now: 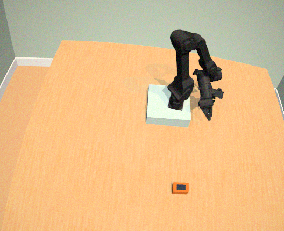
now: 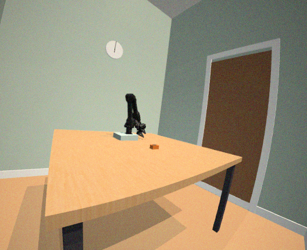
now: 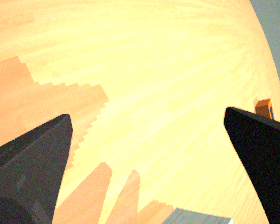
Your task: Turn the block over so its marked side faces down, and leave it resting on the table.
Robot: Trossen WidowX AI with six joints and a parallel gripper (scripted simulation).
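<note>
A small orange rectangular block [image 1: 180, 188] lies flat on the light wooden table [image 1: 96, 134], near the front edge as the top view shows it, with its dark marked side facing up. The black jointed arm [image 1: 183, 67] stands on a pale blue square base plate [image 1: 155, 113] toward the far edge. Its black parallel-jaw gripper [image 1: 208, 114] points down just beside the plate, well apart from the block. The fingers stand wide apart and hold nothing.
</note>
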